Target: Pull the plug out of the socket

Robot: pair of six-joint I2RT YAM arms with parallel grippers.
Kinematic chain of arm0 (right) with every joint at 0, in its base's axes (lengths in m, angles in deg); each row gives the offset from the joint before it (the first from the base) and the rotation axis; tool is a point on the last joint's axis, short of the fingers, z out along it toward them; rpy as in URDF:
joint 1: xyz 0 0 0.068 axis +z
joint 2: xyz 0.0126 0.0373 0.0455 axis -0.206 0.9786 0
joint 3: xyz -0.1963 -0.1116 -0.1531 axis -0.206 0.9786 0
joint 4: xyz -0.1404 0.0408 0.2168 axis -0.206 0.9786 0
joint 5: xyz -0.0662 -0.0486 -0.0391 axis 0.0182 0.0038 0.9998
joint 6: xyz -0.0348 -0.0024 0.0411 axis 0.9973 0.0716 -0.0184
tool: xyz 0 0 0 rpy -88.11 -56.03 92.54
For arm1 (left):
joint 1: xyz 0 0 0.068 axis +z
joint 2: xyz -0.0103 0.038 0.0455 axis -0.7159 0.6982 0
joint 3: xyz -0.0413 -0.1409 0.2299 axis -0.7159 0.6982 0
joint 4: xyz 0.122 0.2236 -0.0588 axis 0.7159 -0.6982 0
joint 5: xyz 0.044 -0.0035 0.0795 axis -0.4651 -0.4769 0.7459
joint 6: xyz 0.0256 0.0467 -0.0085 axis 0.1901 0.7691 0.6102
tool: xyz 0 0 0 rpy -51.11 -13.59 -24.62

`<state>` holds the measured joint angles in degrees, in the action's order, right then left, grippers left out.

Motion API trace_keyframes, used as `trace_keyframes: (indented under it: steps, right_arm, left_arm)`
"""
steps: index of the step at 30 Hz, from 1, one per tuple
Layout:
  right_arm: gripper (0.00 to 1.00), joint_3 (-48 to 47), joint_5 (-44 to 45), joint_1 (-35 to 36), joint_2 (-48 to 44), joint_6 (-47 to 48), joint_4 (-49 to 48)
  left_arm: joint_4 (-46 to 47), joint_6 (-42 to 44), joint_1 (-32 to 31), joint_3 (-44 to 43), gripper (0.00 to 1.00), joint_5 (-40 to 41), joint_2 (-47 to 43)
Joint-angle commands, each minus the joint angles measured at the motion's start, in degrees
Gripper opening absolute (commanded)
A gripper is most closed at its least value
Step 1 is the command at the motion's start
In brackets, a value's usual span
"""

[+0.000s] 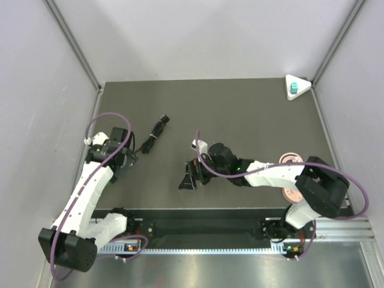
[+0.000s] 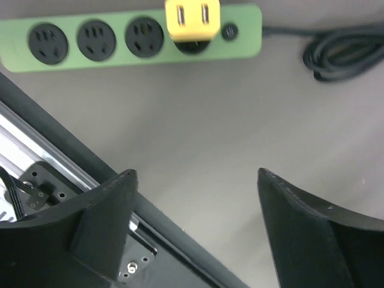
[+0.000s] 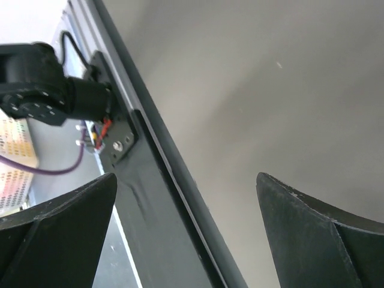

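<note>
The teal plug (image 1: pixel 293 90) sits upright on the white triangular socket (image 1: pixel 299 84) in the far right corner of the table, seen only in the top view. My right gripper (image 1: pixel 191 177) is open and empty near the table's front middle, far from the socket; its wrist view (image 3: pixel 186 177) shows bare table and the front rail. My left gripper (image 1: pixel 126 161) is open and empty at the left side; in its wrist view (image 2: pixel 195 174) the jaws stand wide apart over bare table.
A green power strip (image 2: pixel 120 39) with a yellow plug (image 2: pixel 192 21) lies ahead of the left gripper, its black cable coiled (image 1: pixel 157 129) beside it. A pink disc (image 1: pixel 291 159) lies partly under the right arm. The black front rail (image 3: pixel 162 198) runs close under both grippers.
</note>
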<state>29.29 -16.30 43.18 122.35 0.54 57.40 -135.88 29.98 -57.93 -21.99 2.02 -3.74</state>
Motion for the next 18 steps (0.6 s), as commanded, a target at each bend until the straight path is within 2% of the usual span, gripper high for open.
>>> trace_keyframes:
  steps: [1,5,7,10,11,13,15,18]
  right_arm:
    - [1.0,-3.73,1.4,1.44,0.82,-0.47,-4.17]
    - [1.0,-4.08,2.19,1.71,0.91,-0.3,-4.09]
    - [1.0,-5.3,1.06,1.62,2.05,-0.38,-3.91]
    - [1.0,-8.37,-0.36,1.62,3.36,0.66,-2.86]
    - [1.0,-9.6,-0.27,1.53,3.63,1.37,0.62]
    - [1.0,-12.07,0.43,1.8,4.33,3.65,4.33]
    - [1.0,-14.36,2.01,1.88,4.86,4.53,7.68]
    - [1.0,-15.15,3.24,2.06,4.95,4.54,7.95]
  left_arm:
    - [1.92,-1.48,1.66,-2.87,0.82,4.66,1.79]
    - [4.29,0.1,6.21,-2.09,0.79,3.72,3.91]
    - [4.47,-2.0,8.68,-0.77,0.84,1.09,4.18]
    - [5.35,-5.34,16.48,1.25,0.85,-2.27,2.87]
    - [5.78,-5.7,18.17,1.69,0.84,-3.05,2.51]
    - [9.2,-4.3,21.07,2.92,0.82,-6.83,1.37]
    - [13.84,-0.54,24.85,3.54,0.85,-10.86,1.98]
    - [13.0,0.72,31.61,3.11,0.88,-15.53,7.68]
